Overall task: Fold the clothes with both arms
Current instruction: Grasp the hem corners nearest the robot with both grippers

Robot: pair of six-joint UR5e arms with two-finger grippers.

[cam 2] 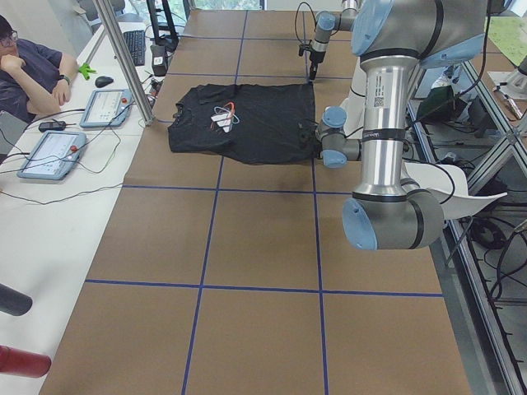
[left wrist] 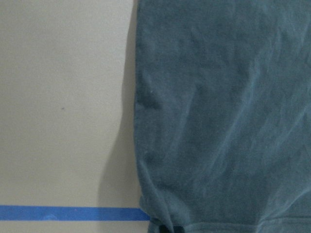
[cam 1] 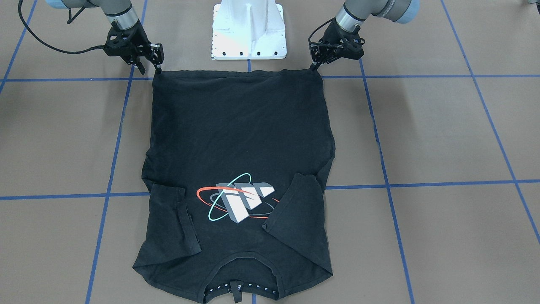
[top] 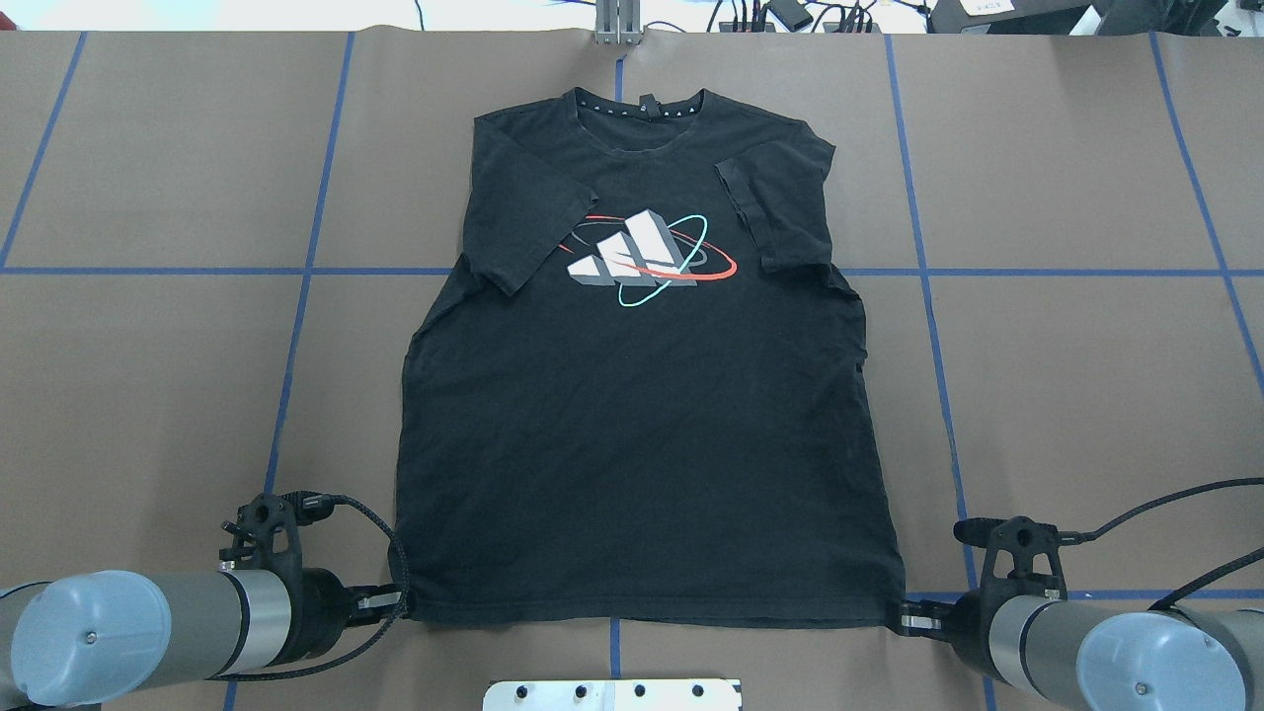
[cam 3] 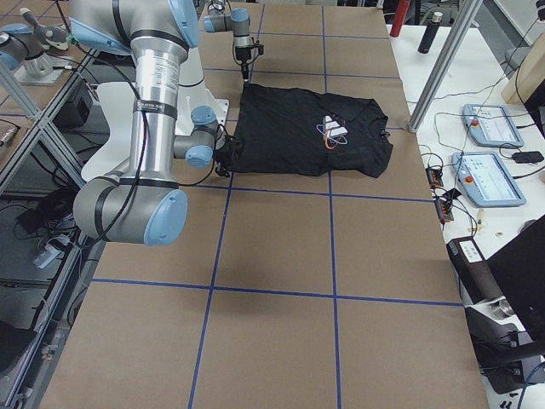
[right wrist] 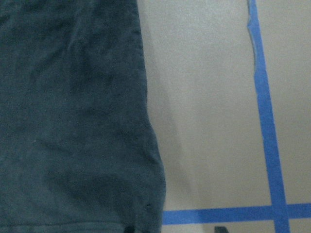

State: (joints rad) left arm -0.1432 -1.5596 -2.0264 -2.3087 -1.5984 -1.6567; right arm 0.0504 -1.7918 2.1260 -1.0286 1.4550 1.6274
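I've got the T-shirt (top: 642, 444) lying flat, print (top: 647, 259) up, abt mid tabletop (top: 148, 395). The hem runs along the robot-side edge, just in front of the white pedestal base (cam 1: 249, 29), and the collar (top: 637, 109) points to the far edge. Both sleeves are turned in over the chest, the robot's-left sleeve (top: 518, 212) reaching the print's edge. That leaves the body close to a rectangle, which suits a lengthwise fold

Left gripper (top: 395, 599) sits low at the hem's left corner. Its wrist cam shows one dark tip at bottom centre w/ cloth gathering into it, so I read it as pinched narrow on that corner. Right gripper (top: 907, 622) is at the opposite hem corner. Its wrist cam shows two dark tips well apart w/ the corner between them, and the front cam shows its fingers spread, so I judge it not closed on the cloth yet

One arm per corner makes sense: the hem can go up straight and taut, then travel toward the collar. I'd say early in the job, no body fold made. Next I'd want the right side clamped before any lift, else the hem drags skewed. It's thin jersey, so I expect sag in the middle btw the grips
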